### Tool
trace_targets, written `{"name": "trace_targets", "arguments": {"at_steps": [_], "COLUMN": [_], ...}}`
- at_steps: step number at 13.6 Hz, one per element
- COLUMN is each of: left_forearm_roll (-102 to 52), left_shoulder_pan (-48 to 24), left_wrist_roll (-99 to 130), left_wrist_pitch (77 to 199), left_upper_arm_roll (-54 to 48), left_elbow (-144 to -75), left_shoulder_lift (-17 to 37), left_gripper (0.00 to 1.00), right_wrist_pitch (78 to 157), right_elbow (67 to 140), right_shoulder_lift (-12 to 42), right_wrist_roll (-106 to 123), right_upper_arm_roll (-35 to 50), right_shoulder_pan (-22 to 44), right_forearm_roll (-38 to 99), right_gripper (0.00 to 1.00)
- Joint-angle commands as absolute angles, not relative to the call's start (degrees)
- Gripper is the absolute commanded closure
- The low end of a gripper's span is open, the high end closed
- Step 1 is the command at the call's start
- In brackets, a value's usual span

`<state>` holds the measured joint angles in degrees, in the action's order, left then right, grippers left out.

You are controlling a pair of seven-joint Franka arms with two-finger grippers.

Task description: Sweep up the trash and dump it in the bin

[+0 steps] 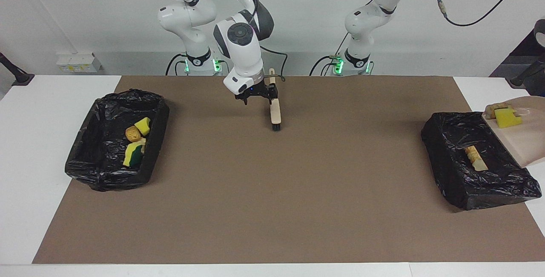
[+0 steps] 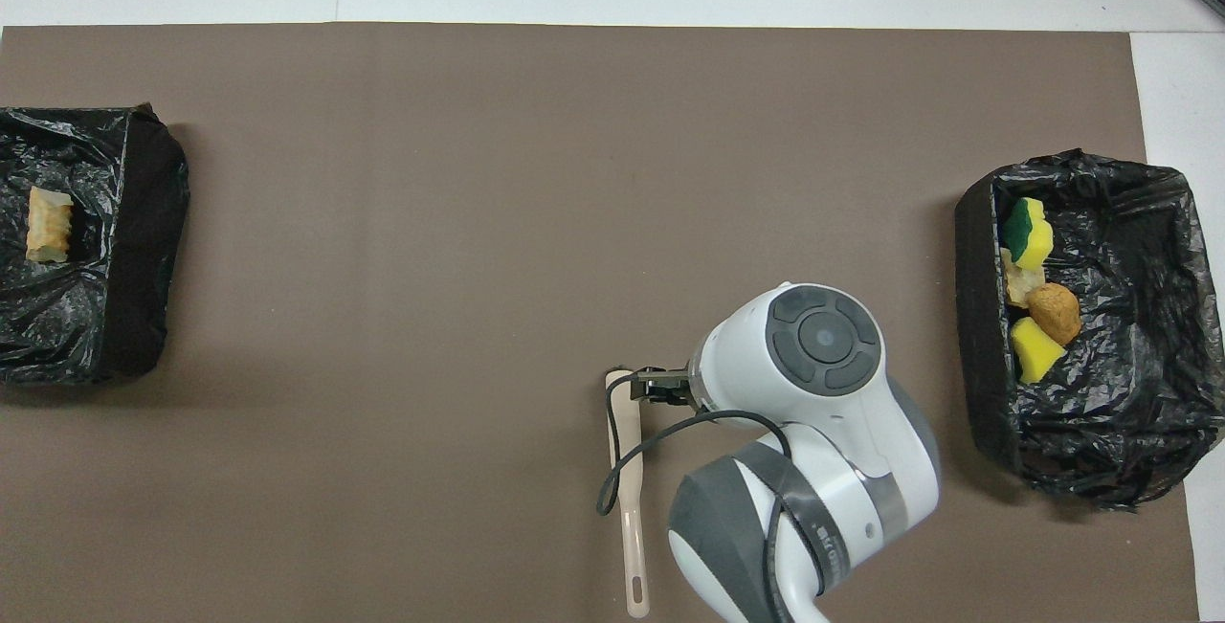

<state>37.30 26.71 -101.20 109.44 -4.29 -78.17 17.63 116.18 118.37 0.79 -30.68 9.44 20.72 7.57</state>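
Facing view: high, across the table (image 1: 25,149), looking at the robots, set well back. Overhead view: above the robots' end, steeply down, closer. Shared: mat (image 1: 272,192) (image 2: 478,173), both bins (image 1: 115,141) (image 2: 1081,317), brush (image 1: 275,115) (image 2: 627,470).

Brown mat (image 1: 272,192), black bin liners (image 1: 115,141), yellow and green-and-yellow sponge chunks (image 1: 135,152), beige brush (image 1: 275,115), beige dustpan (image 1: 526,141)

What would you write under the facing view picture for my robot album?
Right tool open beside the beige wooden brush lying on brown paper; tilted beige dustpan tips scraps over a black-lined bin.
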Motion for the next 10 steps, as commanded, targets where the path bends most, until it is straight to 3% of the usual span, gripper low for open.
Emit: {"name": "trace_targets", "arguments": {"at_steps": [1, 4, 10], "left_forearm_roll": [42.52, 47.01, 51.76], "left_shoulder_pan": [24.62, 23.38, 22.68], "left_wrist_roll": [-95.3, -89.58, -87.98], "left_wrist_pitch": [106.35, 106.79, 106.26], "left_upper_arm_roll": [-3.95, -4.04, -4.13], "left_elbow": [-79.0, -83.57, -85.17], "left_shoulder_lift": [15.74, 13.1, 11.87], "left_gripper": [1.0, 1.0, 1.0], "right_wrist_pitch": [110.77, 104.87, 100.65], "right_elbow": [113.32, 106.54, 99.77], "right_shoulder_lift": [0.09, -1.14, -2.02], "right_wrist_roll": [-30.15, -27.53, -18.21], "right_upper_arm_roll": [9.93, 9.76, -3.24], "right_shoulder_pan": [17.51, 10.83, 10.9], "right_forearm_roll": [3.01, 2.37, -1.65], "right_gripper": [0.0, 0.0, 0.0]}}
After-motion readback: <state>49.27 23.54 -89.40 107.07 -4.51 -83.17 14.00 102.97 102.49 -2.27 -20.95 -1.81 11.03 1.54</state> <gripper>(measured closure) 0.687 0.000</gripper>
